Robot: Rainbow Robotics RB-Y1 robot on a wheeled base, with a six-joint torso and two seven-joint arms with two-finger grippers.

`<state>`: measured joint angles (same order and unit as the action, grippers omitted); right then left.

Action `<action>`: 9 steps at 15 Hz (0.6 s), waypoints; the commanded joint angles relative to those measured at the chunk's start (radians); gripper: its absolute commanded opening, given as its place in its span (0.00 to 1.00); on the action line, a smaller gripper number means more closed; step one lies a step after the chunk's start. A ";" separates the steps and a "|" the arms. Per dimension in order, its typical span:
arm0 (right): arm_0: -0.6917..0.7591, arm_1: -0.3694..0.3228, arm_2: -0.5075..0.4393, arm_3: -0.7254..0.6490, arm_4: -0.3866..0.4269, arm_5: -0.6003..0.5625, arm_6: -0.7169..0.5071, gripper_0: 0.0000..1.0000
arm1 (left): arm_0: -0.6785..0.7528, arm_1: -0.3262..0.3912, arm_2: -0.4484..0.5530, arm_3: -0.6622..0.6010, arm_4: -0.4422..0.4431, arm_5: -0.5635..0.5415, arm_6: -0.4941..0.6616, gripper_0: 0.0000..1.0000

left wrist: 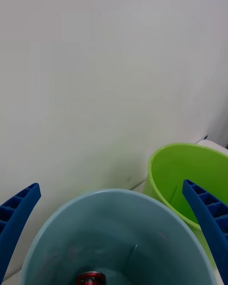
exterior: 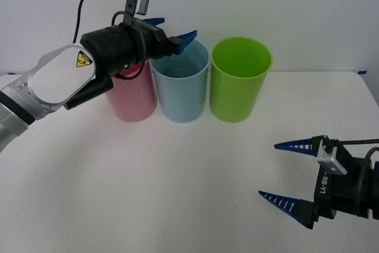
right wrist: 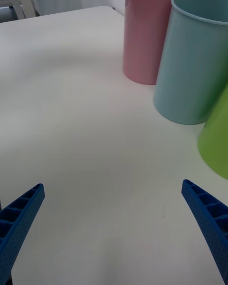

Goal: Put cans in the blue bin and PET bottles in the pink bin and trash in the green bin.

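I'm looking at a plain white table that runs back to a bare white wall. Three tall cup-shaped bins stand in a row near the far edge, touching or nearly so: the pink bin, the blue bin in the middle and the green bin.

My left gripper hangs just over the blue bin's rim on the pink bin's side, fingers spread wide with nothing between them. Straight below it, down inside the blue bin, lies the can: red with a silver end, only partly visible.

My right gripper hangs well above the table, well apart from the bins on the green bin's side, its fingers spread and empty.
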<state>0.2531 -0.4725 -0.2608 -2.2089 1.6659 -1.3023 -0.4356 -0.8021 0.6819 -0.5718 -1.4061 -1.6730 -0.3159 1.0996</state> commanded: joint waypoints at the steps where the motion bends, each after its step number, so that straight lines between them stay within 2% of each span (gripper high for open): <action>1: 0.000 0.000 0.000 0.000 0.000 0.000 0.000 1.00 | 0.000 -0.001 0.001 -0.002 -0.001 0.015 -0.003 1.00; 6: 0.000 0.000 0.000 0.000 0.000 0.000 0.000 1.00 | -0.002 0.004 0.046 -0.068 0.064 0.049 -0.020 1.00; 8: 0.000 0.000 0.000 0.000 0.000 0.000 0.000 1.00 | -0.002 0.038 0.059 -0.108 0.118 0.063 -0.030 1.00; 9: 0.000 0.000 0.000 0.000 0.000 0.000 0.000 1.00 | 0.003 0.073 0.067 -0.137 0.174 0.066 -0.044 1.00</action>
<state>0.2531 -0.4725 -0.2608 -2.2089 1.6659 -1.3023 -0.4356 -0.8024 0.7300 -0.5104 -1.5215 -1.5399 -0.2532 1.0652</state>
